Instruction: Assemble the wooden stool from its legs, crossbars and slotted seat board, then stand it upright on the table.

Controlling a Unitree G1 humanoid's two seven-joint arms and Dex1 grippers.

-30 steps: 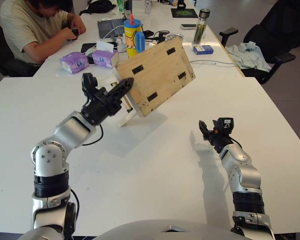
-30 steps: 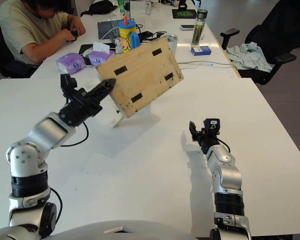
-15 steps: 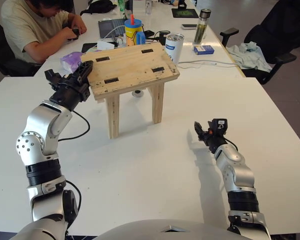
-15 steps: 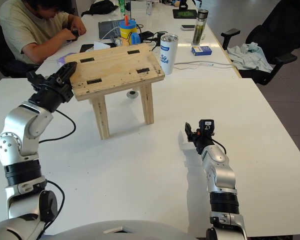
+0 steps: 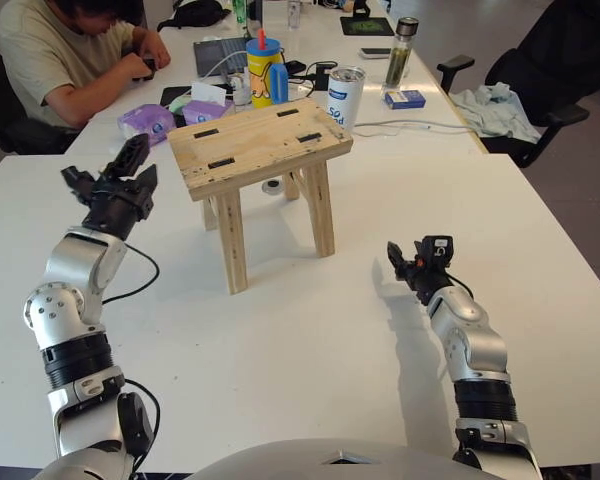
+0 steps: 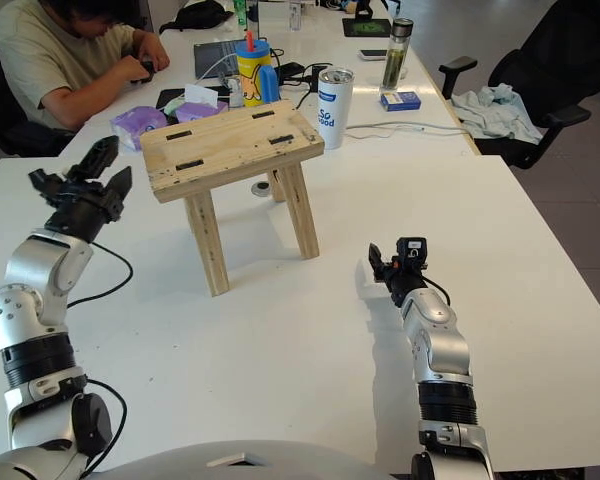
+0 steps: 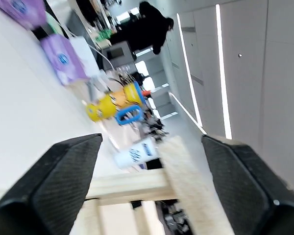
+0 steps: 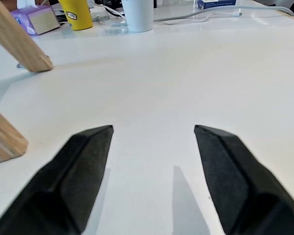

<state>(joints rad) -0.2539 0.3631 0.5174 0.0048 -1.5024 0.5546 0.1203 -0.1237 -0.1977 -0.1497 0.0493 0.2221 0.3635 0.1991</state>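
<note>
The wooden stool stands upright on the white table, seat board up with its dark slots showing, legs on the tabletop. My left gripper is open and hangs to the stool's left, a short way from the seat edge and not touching it. The left wrist view has the stool between its spread fingers. My right gripper is open and empty, low over the table to the stool's right. In the right wrist view two stool legs stand beyond the open fingers.
Behind the stool are a yellow bottle, a white can, purple tissue packs, a blue box and a cable. A small round object lies under the stool. The near table is bare.
The stool, held tilted by my left gripper a second ago, has been turned onto its legs and released. My left gripper has opened and drawn back to the left. The right arm barely moved.
</note>
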